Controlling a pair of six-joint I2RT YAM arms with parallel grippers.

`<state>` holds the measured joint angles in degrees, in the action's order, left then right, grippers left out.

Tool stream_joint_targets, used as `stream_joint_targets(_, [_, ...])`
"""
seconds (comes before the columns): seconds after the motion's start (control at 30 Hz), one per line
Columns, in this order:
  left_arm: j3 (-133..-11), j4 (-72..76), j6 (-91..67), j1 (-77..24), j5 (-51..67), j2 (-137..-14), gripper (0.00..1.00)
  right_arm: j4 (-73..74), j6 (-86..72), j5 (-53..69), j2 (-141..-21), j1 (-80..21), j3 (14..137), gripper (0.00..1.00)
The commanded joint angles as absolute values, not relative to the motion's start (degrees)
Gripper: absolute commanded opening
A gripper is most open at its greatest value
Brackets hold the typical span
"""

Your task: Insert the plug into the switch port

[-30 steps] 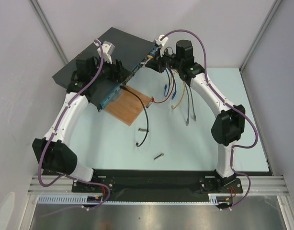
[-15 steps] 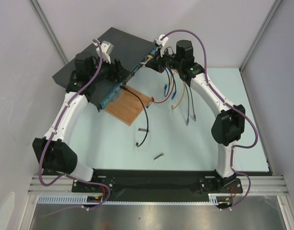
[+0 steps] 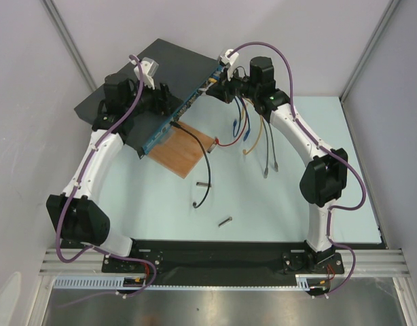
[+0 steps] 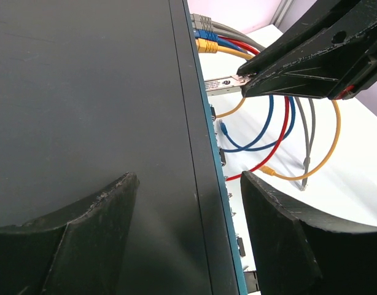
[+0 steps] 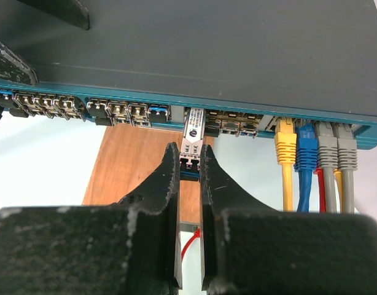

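Since the earlier frame, only the left arm's wrist has drifted slightly back and to the left over the lid; the right arm and the loose items show no change. The left end effector (image 4: 188,178) stands wide open above the front edge of the switch (image 3: 174,68), a large flat dark grey metal box with a blue ported front face, and it grips nothing visible. The right end effector (image 5: 190,157) is closed on the plug (image 5: 192,138), a small silver rectangular metal module. Its nose sits at the mouth of a mid-row port, just left of the yellow, blue and grey patch cables (image 5: 311,150). How deep it has entered cannot be told. A brown wooden board (image 5: 136,160) lies on the pale counter (image 3: 276,204) below the ports.

Likely hazards: with the switch unclamped, a forward push may slide it back instead of seating the plug. A slight tilt could jam the module against the port frame or make it slip between the fingers.
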<state>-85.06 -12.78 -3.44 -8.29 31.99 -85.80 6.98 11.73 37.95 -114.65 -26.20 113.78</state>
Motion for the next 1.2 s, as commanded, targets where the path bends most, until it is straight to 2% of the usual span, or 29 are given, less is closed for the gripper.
stream_joint_targets(0.0, [-84.6, -13.3, -2.7, -7.1, 32.7, -86.5, 0.74, -0.5, 11.6, 45.0, -113.0, -31.6, 116.4, 0.0])
stream_joint_targets(0.57, [-84.6, -13.4, -2.7, -6.8, 33.4, -86.5, 0.74, 4.8, 19.9, 40.7, -111.4, -32.1, 114.9, 0.0])
stream_joint_targets(1.17, [-85.0, -13.4, -2.8, -6.8, 33.4, -86.7, 0.75, 8.1, 20.0, 39.6, -108.6, -28.7, 110.8, 0.0])
